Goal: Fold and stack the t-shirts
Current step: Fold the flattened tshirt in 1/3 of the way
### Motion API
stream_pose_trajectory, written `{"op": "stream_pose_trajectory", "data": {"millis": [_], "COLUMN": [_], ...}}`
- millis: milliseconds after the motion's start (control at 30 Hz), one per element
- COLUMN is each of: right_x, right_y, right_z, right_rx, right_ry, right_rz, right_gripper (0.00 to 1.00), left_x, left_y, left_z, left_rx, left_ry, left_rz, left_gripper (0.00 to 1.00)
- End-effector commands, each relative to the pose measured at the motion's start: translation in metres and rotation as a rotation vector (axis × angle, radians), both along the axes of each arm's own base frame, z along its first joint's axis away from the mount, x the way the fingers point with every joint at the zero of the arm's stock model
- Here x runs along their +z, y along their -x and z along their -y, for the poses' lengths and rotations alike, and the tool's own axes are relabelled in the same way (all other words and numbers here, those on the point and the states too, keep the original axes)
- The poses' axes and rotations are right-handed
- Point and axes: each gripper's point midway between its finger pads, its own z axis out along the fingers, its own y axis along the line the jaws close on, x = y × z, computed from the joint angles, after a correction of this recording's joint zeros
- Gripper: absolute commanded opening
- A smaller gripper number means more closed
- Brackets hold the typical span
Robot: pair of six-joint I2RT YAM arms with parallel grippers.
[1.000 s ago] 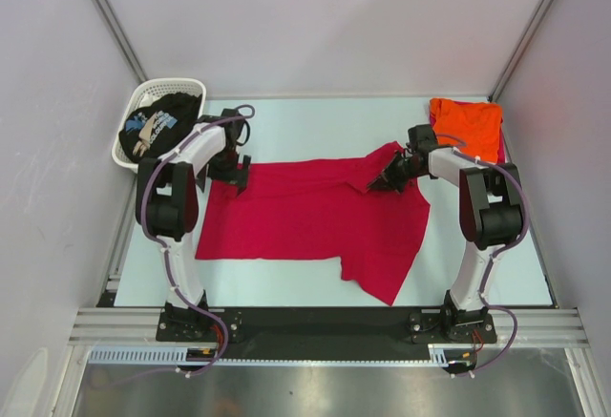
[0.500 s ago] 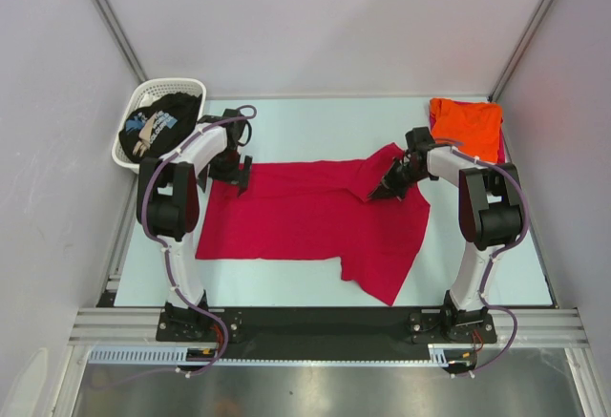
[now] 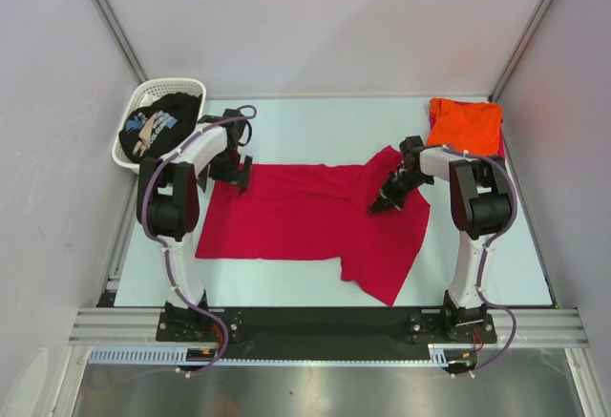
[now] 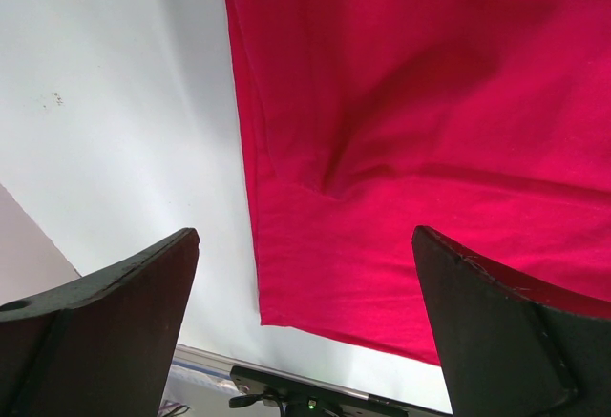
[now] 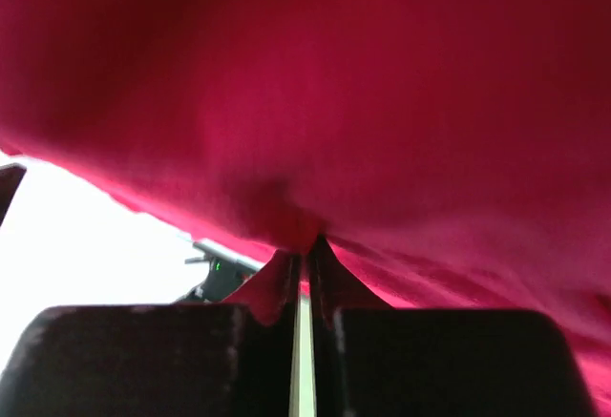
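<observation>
A crimson-red t-shirt lies spread across the middle of the table, one part hanging toward the near edge. My right gripper is shut on a pinch of that red cloth at the shirt's right upper part, folding it inward. My left gripper hangs open over the shirt's upper left corner, nothing between its fingers. A folded orange t-shirt rests at the far right. A black t-shirt with pale print sits in the basket.
The white lattice basket stands at the far left corner. Grey walls close in both sides and the back. The table's near edge and a metal rail run by the arm bases.
My right gripper has pulled the pinched red cloth nearer, laying the fold further over the shirt. The left arm has stayed where it was.
</observation>
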Motion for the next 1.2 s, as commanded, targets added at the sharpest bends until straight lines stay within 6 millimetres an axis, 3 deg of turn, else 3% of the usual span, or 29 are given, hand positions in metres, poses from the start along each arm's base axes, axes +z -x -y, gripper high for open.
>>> {"op": "stream_pose_trajectory", "data": {"millis": [0,33,67,133,167,200,333,400,433,467,500,533,567,600,633,867,1033,1167], "right_x": [-0.009,-0.006,0.006,0.022,0.044,0.051,0.098,0.109,0.109,0.107,0.103,0.092,0.090,0.087,0.079,0.031,0.016,0.007], "right_y": [0.020,0.020,0.016,0.008,-0.001,-0.007,-0.036,-0.053,-0.057,-0.061,-0.063,-0.064,-0.069,-0.072,-0.074,-0.103,-0.123,-0.137], "right_z": [0.002,0.002,0.002,0.007,0.008,0.015,0.028,0.038,0.040,0.041,0.043,0.041,0.040,0.039,0.038,0.046,0.054,0.064], "right_rx": [0.074,0.079,0.080,0.092,0.095,0.093,0.098,0.106,0.114,0.125,0.137,0.153,0.157,0.160,0.170,0.262,0.298,0.315], "right_ry": [0.028,0.027,0.024,0.057,0.074,0.113,0.182,0.246,0.257,0.269,0.277,0.270,0.263,0.261,0.272,0.386,0.477,0.554], "right_rz": [-0.085,-0.072,-0.036,0.021,0.084,0.118,0.288,0.370,0.384,0.401,0.403,0.391,0.410,0.413,0.412,0.405,0.417,0.424], "right_gripper": [0.11,0.13,0.35,0.63,0.93,0.99,1.00,1.00,1.00,0.94,0.87,0.79,0.43,0.14,0.00,0.00,0.00,0.00], "left_x": [0.014,0.015,0.015,0.018,0.017,0.017,0.018,0.015,0.017,0.017,0.013,0.016,0.016,0.014,0.019,-0.003,-0.005,-0.021], "left_y": [-0.010,-0.010,-0.009,-0.008,-0.006,-0.006,-0.012,-0.016,-0.022,-0.024,-0.025,-0.031,-0.034,-0.037,-0.043,-0.070,-0.086,-0.088], "left_z": [0.006,0.006,0.005,0.004,0.004,0.003,0.007,0.012,0.014,0.016,0.020,0.023,0.024,0.024,0.025,0.031,0.031,0.024], "left_rx": [-0.029,-0.028,-0.027,-0.025,-0.024,-0.023,-0.026,-0.031,-0.034,-0.035,-0.039,-0.042,-0.039,-0.039,-0.040,-0.031,-0.018,-0.001], "left_ry": [0.017,0.013,0.014,0.009,0.007,0.005,0.024,0.042,0.054,0.062,0.084,0.093,0.098,0.097,0.100,0.138,0.177,0.168], "left_rz": [0.041,0.044,0.045,0.051,0.049,0.049,0.056,0.051,0.062,0.064,0.045,0.059,0.062,0.062,0.080,0.074,0.091,0.057], "left_gripper": [1.00,1.00,1.00,1.00,1.00,1.00,1.00,1.00,0.95,0.88,0.73,0.19,0.00,0.00,0.00,0.00,0.00,0.00]}}
